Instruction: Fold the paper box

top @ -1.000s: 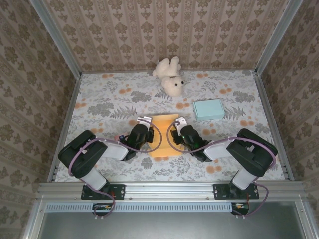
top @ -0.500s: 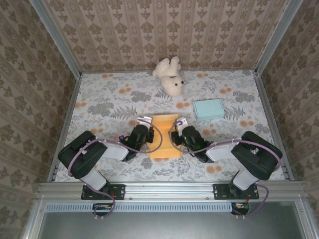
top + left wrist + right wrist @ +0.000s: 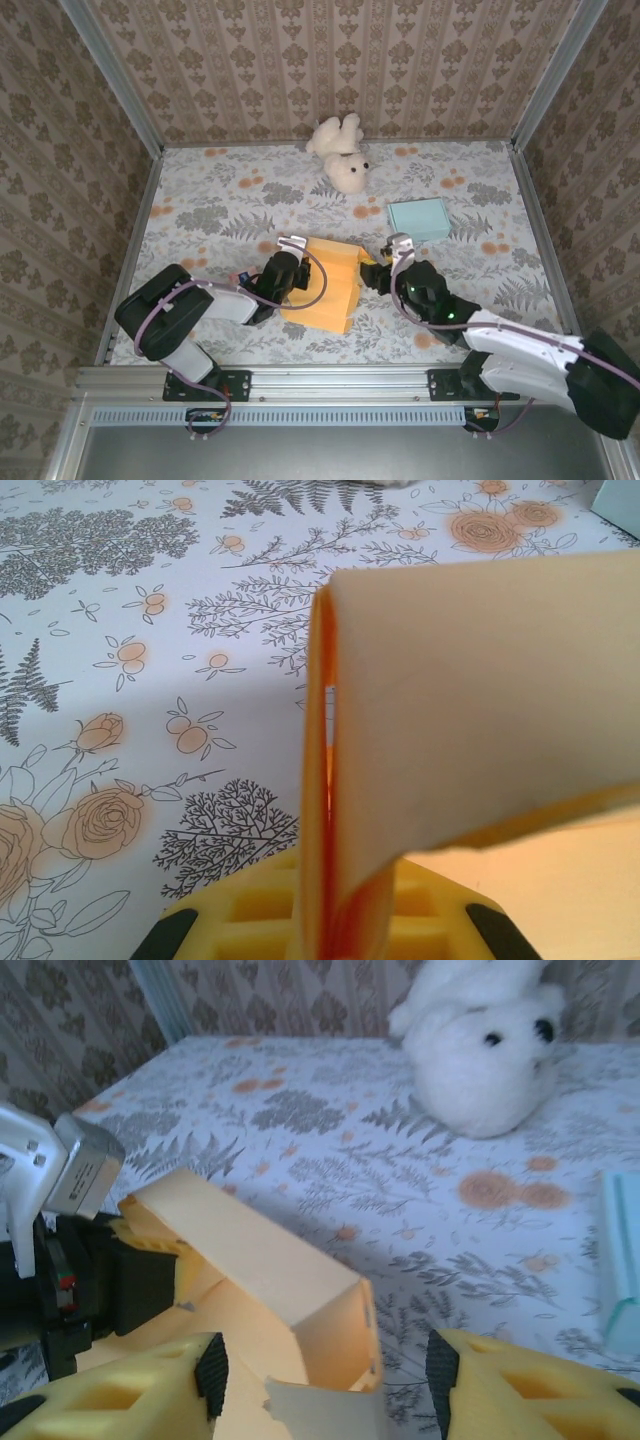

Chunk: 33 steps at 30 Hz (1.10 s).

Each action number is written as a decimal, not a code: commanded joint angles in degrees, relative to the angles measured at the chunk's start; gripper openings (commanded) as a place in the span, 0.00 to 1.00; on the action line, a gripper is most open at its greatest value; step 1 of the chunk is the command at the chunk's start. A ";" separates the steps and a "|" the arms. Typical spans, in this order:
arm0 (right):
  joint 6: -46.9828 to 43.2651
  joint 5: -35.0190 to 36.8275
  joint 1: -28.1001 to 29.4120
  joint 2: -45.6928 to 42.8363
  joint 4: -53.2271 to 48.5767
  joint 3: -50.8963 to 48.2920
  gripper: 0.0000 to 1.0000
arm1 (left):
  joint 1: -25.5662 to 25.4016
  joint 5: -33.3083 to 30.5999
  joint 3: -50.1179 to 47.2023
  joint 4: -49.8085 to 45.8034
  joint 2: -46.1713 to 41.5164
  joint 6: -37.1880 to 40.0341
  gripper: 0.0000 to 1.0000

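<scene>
From above, the paper box (image 3: pixel 320 288) lies between the tools, its long axis running away from the bases. The left tool (image 3: pixel 291 266) is clenched on its left edge, and the right tool (image 3: pixel 374 272) is released just beside its right edge.

Left wrist: a folded wall is pinched upright.

Right wrist: the box is ahead-left, a flap between spread jaws.

This is a robot test cell in a lab, dressed up to look homely. Patterned wallpaper panels (image 3: pixel 330 60) sit in bare aluminium posts (image 3: pixel 110 72) around a floral-print surface (image 3: pixel 220 200). A cabled left arm (image 3: pixel 175 310) and right arm (image 3: pixel 520 345) are bolted to a metal rail (image 3: pixel 340 380).
</scene>
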 commanded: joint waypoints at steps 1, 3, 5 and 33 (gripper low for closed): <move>0.87 4.73 -1.71 -4.42 -7.42 -2.10 0.61 | -0.35 0.79 -0.08 -0.28 -1.90 0.63 0.00; 1.01 4.69 -3.00 -5.55 -8.66 -2.85 0.63 | -0.33 0.81 -0.17 -0.36 -2.17 0.61 0.00; 1.45 3.94 -4.28 -5.05 -8.06 -3.90 0.65 | -0.32 0.79 -0.19 -0.55 -2.47 0.58 0.00; -4.33 -18.05 -7.12 19.56 15.52 -0.74 0.51 | -0.35 3.37 -0.78 -0.68 -4.53 0.83 0.00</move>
